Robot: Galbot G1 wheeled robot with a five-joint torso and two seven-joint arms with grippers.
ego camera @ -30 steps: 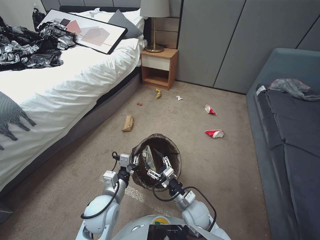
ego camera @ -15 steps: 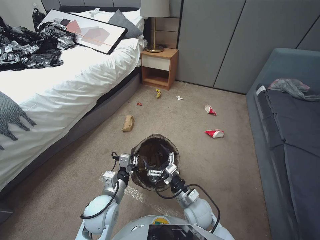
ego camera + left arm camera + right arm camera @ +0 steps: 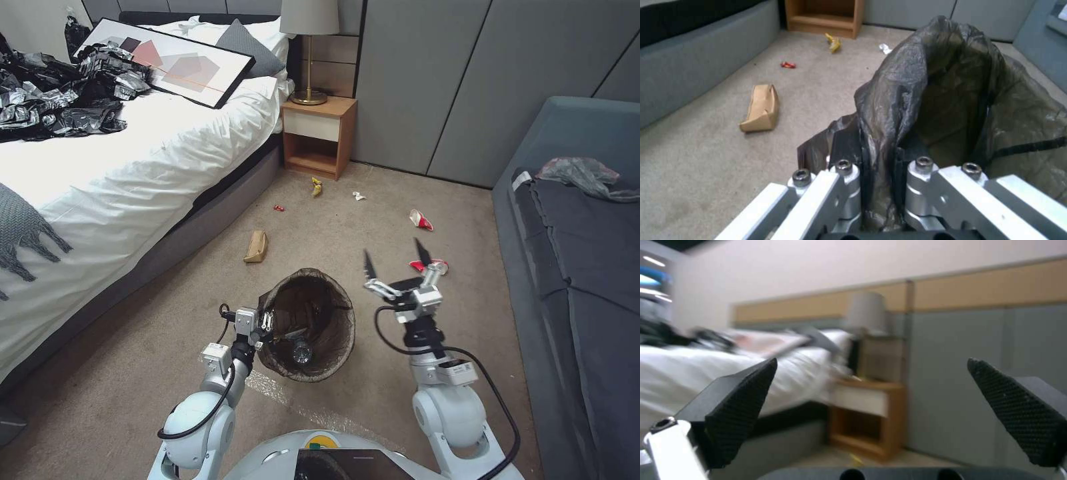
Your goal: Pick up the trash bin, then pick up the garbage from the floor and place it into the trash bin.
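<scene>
The trash bin (image 3: 331, 303), lined with a dark brown bag (image 3: 951, 100), hangs low in front of me. My left gripper (image 3: 267, 326) (image 3: 878, 156) is shut on its left rim. A clear bottle (image 3: 301, 350) lies inside. My right gripper (image 3: 395, 261) (image 3: 871, 373) is open and empty, raised to the right of the bin. Garbage lies on the carpet: a tan paper bag (image 3: 256, 246) (image 3: 760, 108), a small red wrapper (image 3: 279, 208) (image 3: 788, 65), a yellow wrapper (image 3: 317, 187) (image 3: 833, 41), a white scrap (image 3: 359, 196) (image 3: 884, 49) and two red-and-white cups (image 3: 421, 220) (image 3: 437, 268), the nearer just beyond my right gripper.
A bed (image 3: 100, 187) with black and silver sheeting (image 3: 53, 93) and a framed picture (image 3: 167, 63) runs along the left. A nightstand (image 3: 317, 137) (image 3: 867, 413) with a lamp stands at the back. A grey sofa (image 3: 580, 267) with a plastic bag (image 3: 583, 175) is on the right.
My right gripper was inside the bin with a wrapper, opened there, then rose out and swung right, still open. The left gripper kept its hold on the rim.
</scene>
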